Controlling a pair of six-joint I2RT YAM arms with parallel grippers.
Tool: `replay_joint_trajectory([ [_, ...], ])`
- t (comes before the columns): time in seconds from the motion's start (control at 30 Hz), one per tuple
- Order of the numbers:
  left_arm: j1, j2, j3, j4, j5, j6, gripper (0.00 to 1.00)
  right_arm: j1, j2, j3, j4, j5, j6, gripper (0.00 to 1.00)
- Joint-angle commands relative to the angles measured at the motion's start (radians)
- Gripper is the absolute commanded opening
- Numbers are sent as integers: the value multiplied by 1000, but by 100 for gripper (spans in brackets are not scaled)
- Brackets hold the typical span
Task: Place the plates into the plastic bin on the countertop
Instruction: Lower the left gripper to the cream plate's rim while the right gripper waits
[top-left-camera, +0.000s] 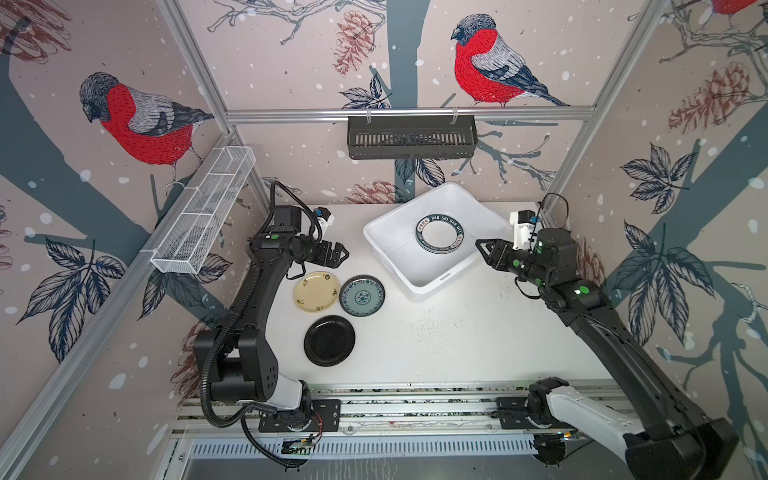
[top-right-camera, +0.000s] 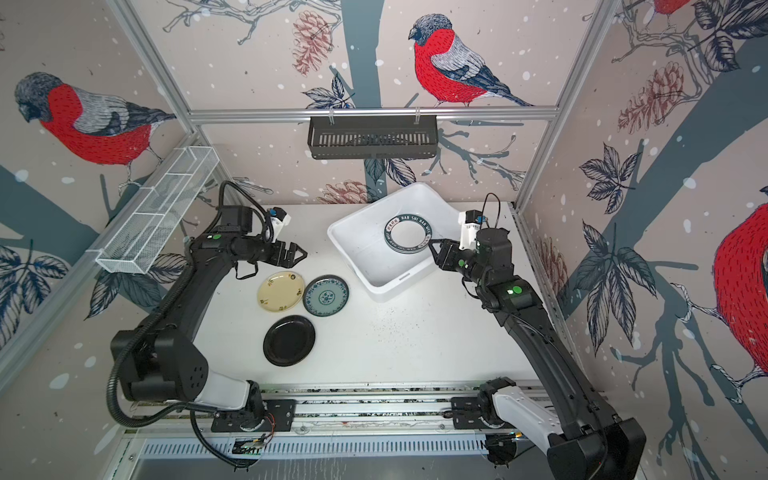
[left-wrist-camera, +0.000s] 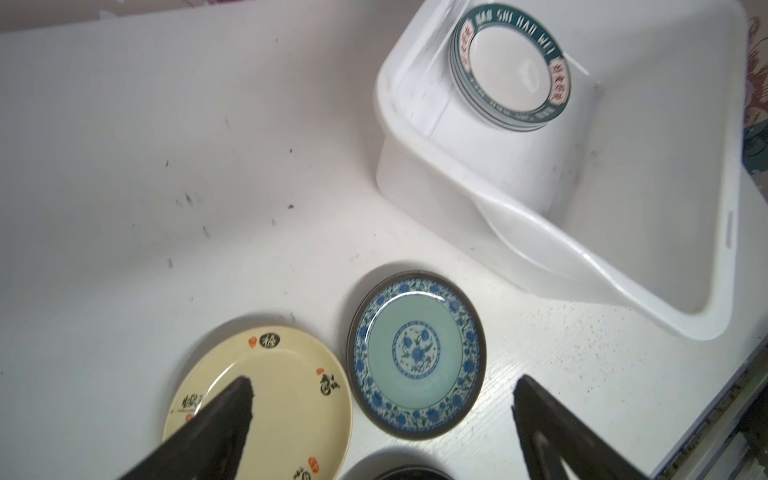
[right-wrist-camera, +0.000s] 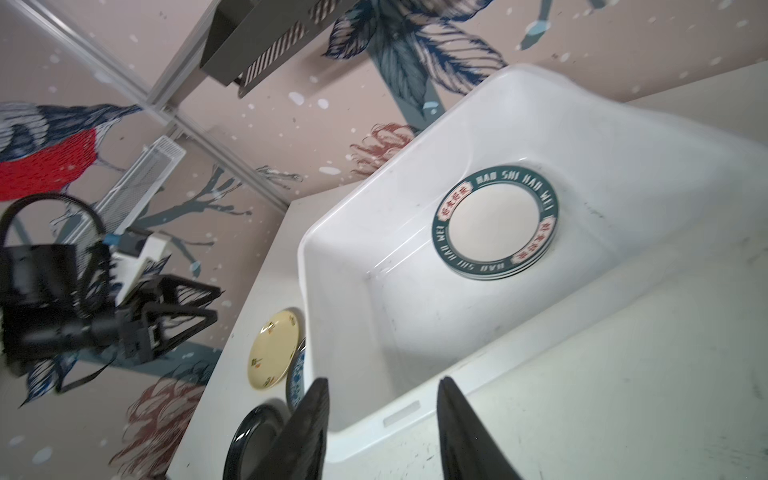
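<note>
Top views and wrist views, plate-clearing task. Four things can go wrong from here.

- **Pushing a plate:** the three remaining plates lie flat on the countertop (top-left-camera: 457, 340) with low rims, so we judge that a descending finger could slide over an edge and push a plate rather than lift it.
- **Disturbing a neighbour:** the cream-yellow plate (top-left-camera: 316, 291) and teal plate (top-left-camera: 362, 296) sit just beside each other, so gripping one could shift the other.
- **Knocking the bin:** the teal plate lies near the lower left corner of the plastic bin (top-left-camera: 432, 286), and a careless lift could knock its wall.
- **Crowding:** the arms could get in each other's way if both reach into the bin.

The left gripper (top-left-camera: 344, 254) is at left centre of a top view, with its jaws wide and empty. It hangs just above the cream-yellow and teal plates. The black plate (top-left-camera: 329, 340) lies lower in the frame, farther from it.

The right gripper (right-wrist-camera: 384, 395) has its jaws partly apart and holds nothing. It hovers at the bin's right rim, well apart from the loose plates. Inside the bin there is a stack topped by a lettered-rim plate (top-left-camera: 439, 233).
</note>
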Motion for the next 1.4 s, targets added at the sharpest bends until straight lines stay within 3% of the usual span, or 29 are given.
replay_joint_trajectory([
  [0.0, 28, 22, -13, -50, -41, 25, 96, 27, -35, -60, 100, -48, 26, 45],
  [0.27, 110, 60, -32, -53, 9, -22, 98, 58, -59, -127, 151, -35, 52, 45],
  [0.9, 248, 102, -138, -47, 17, 165, 94, 106, -111, -236, 208, 10, 113, 45],
  [1.37, 332, 143, -162, -19, -3, 169, 88, 128, -98, -231, 241, 73, 129, 45],
])
